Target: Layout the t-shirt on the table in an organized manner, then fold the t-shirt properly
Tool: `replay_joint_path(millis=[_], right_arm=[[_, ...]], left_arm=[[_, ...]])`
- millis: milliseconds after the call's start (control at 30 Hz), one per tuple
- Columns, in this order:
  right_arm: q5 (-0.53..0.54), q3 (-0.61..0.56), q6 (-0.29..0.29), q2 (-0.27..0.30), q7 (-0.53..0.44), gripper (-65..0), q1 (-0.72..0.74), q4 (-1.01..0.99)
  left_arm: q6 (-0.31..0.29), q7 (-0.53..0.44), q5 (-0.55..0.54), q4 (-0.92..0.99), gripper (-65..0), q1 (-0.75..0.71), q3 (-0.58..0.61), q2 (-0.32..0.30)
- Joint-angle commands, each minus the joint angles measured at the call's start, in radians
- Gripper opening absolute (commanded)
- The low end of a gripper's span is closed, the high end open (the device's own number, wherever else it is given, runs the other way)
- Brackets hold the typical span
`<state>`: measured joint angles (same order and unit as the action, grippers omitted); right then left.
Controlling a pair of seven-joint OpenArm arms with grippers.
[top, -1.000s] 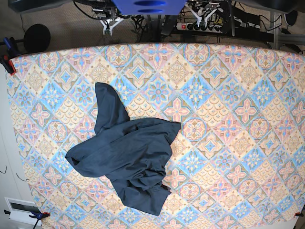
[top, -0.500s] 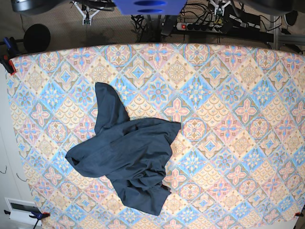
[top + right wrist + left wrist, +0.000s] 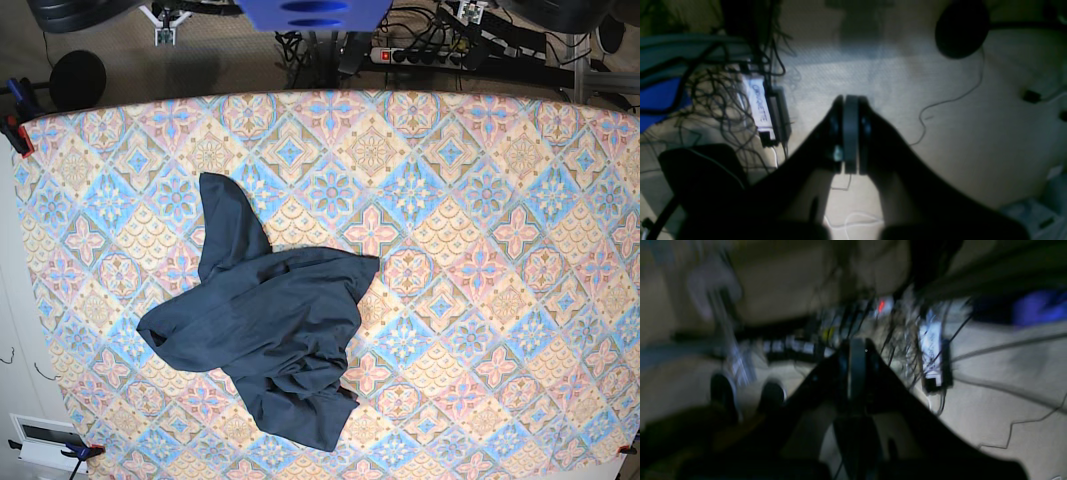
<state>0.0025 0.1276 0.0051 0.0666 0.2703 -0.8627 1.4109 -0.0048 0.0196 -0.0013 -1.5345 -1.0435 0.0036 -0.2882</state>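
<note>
A beige carpeted floor strewn with cables and a power strip [image 3: 425,52] lies beyond the far edge of the worktop [image 3: 480,250], whose pastel diamond cloth carries the navy t-shirt [image 3: 265,320] in a crumpled heap, one sleeve pointing toward that far edge. The likely trouble is a blind pinch: the heap hides collar and hem, so a grab may catch several layers and drag the bundle instead of spreading it. Only the base view shows the t-shirt. The wrist views look at the floor instead, and they show the left end effector [image 3: 857,373] and right end effector [image 3: 850,133] pressed fully together, holding nothing, well away from the t-shirt.
</note>
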Motion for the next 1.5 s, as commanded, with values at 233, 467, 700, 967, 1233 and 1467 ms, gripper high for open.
replay_joint_path(millis=[233,467,700,967,1233,1467], right_arm=[[-0.002,0.093,-0.011,0.011,-0.003,-65.0,-0.109,0.307],[0.000,0.097,-0.011,0.011,0.111,-65.0,-0.114,0.529],[-0.002,0.074,-0.007,0.011,0.136,-65.0,-0.031,0.542],[-0.002,-0.075,-0.007,0.011,0.274,-65.0,0.164,0.543],[0.000,-0.179,-0.007,0.011,0.376,-65.0,0.330,0.542],[0.000,-0.193,-0.007,0.006,0.381,-65.0,0.377,0.543]], left_arm=[[0.010,0.217,-0.072,-0.481,-65.0,-0.114,-0.009,-0.058],[0.009,0.383,-0.184,-0.562,-65.0,0.052,-0.070,-0.092],[0.009,0.538,-0.184,-0.561,-64.8,0.283,-0.084,-0.090],[0.007,0.742,-0.182,-0.542,-61.0,0.647,0.036,-0.090],[0.007,0.804,-0.179,-0.332,-44.4,0.943,0.189,-0.029],[0.007,0.800,-0.174,-0.093,-43.6,1.126,0.302,0.047]])
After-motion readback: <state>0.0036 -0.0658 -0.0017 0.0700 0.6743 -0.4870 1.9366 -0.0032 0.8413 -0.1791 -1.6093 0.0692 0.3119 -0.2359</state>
